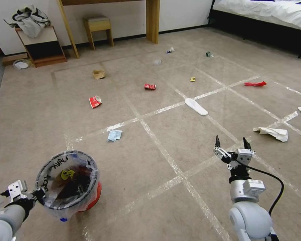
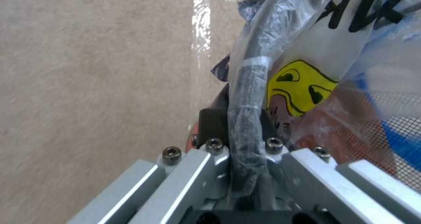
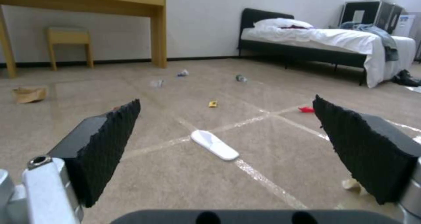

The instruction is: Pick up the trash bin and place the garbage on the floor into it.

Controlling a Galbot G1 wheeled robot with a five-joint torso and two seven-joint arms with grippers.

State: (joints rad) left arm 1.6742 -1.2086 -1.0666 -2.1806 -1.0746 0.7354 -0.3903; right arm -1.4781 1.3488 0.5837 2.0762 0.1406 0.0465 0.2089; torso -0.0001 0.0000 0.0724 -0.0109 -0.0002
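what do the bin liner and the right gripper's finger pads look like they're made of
Liner of the trash bin: thin clear plastic film, glossy and crinkled, red showing through. Right gripper pads: probably matte black rubber or foam, with a ridged, serrated face.

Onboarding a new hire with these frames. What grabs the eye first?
First the trash bin, red with a scribbled clear liner, held at its rim by the left gripper at the near left. Next, the open right gripper raised at the near right, empty above the taped carpet floor. Then litter scattered ahead: a crushed red can, a blue mask, crumpled white paper, plus a white slipper mid-floor.
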